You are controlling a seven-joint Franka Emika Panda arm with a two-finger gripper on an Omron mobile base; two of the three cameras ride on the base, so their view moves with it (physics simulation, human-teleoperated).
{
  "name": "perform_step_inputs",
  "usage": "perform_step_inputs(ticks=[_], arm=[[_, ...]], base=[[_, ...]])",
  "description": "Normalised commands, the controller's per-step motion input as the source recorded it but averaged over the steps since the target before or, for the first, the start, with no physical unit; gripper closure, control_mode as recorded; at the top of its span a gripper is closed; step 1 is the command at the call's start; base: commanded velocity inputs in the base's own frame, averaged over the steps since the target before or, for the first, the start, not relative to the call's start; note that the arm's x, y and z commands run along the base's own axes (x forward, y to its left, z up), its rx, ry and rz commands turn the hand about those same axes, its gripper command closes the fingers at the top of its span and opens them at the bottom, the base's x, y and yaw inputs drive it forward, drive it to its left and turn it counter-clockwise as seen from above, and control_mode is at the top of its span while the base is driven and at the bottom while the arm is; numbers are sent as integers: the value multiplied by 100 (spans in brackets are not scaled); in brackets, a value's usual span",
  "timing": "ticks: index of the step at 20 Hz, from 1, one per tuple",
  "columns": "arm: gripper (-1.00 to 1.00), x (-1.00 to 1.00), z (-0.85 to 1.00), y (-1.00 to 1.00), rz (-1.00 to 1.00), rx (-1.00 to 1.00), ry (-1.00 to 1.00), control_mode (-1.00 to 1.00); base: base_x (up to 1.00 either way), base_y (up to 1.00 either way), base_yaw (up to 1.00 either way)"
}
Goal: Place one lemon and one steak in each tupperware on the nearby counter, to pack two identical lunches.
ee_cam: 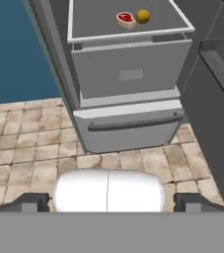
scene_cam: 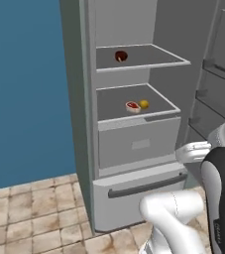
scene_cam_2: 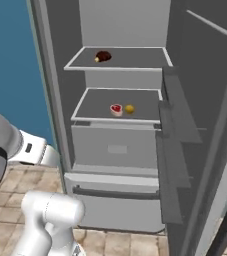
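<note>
gripper (ee_cam: 108, 202) stands low in the hand view with its two dark finger tips (ee_cam: 27, 202) spread wide apart at the bottom corners, nothing between them, and it is well short of the fridge. below and ahead of it lies a tiled floor (ee_cam: 29, 128) of beige and brown stone squares.

next out: the open fridge (scene_cam: 134, 149), grey inside and out. at its foot is a bottom drawer with a long dark handle (scene_cam: 146, 186); above that a plain drawer front carrying a small pale label (scene_cam: 140, 144). the fridge door (scene_cam_2: 205, 125) is swung open on the right, its inner racks facing the compartment.

lower shelf (scene_cam: 109, 106), above the drawers: the steak (scene_cam: 133, 106) lies flat, red with a pale rim, near the front edge. the lemon (scene_cam: 144, 104) sits just beside it on the right; whether the two touch cannot be settled at this resolution. the same pair appears in the right base view, steak (scene_cam_2: 116, 109) and lemon (scene_cam_2: 129, 109), and at the top of the hand view, steak (ee_cam: 126, 19) and lemon (ee_cam: 143, 16).

upper shelf (scene_cam: 148, 57): one dark brown-red piece of meat on a bone, possibly a drumstick, lies alone toward the left.

behind and left of the fridge, a blue wall (scene_cam: 25, 84).
</note>
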Motion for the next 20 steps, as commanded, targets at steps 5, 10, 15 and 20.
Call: perform_step_inputs(ticks=[5,10,15,20], arm=[[-100,0,0,0,0,0,0,100],[-100,0,0,0,0,0,0,100],[-100,0,0,0,0,0,0,100],[-100,0,0,0,0,0,0,100]], base=[[84,-21,-3],[56,-35,0],[36,-38,0],[41,-11,0]])
